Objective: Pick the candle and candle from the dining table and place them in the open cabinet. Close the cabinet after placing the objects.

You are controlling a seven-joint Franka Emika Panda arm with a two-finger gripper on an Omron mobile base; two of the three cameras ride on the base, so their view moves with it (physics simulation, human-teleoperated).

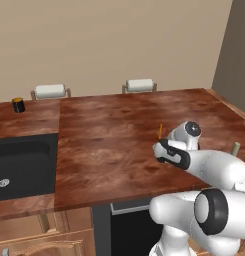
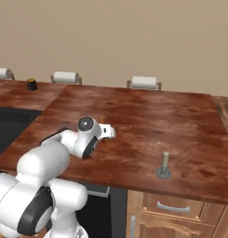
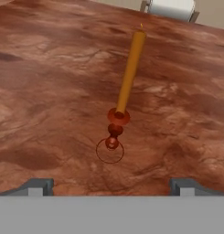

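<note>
The orange taper candle (image 3: 129, 73) stands upright on its dark red holder (image 3: 114, 132) on the dining table (image 3: 49, 91). My gripper (image 3: 112, 186) hovers just short of it, open, with the holder centred ahead of the two fingertips and nothing between them. From the left base view the taper's tip (image 1: 160, 131) pokes up behind my wrist (image 1: 173, 154). The short beige candle (image 2: 164, 162) on its grey round base stands near the table's front right edge, and shows again beside my arm (image 1: 235, 148). The cabinet is in view below the table's front edge.
A small black jar with a yellow top (image 1: 18, 105) sits at the far left. A dark sink (image 1: 19, 167) lies left of the table. Chairs with white backs (image 1: 140, 85) line the far edge. Light-wood drawers (image 2: 176, 209) sit below the front edge.
</note>
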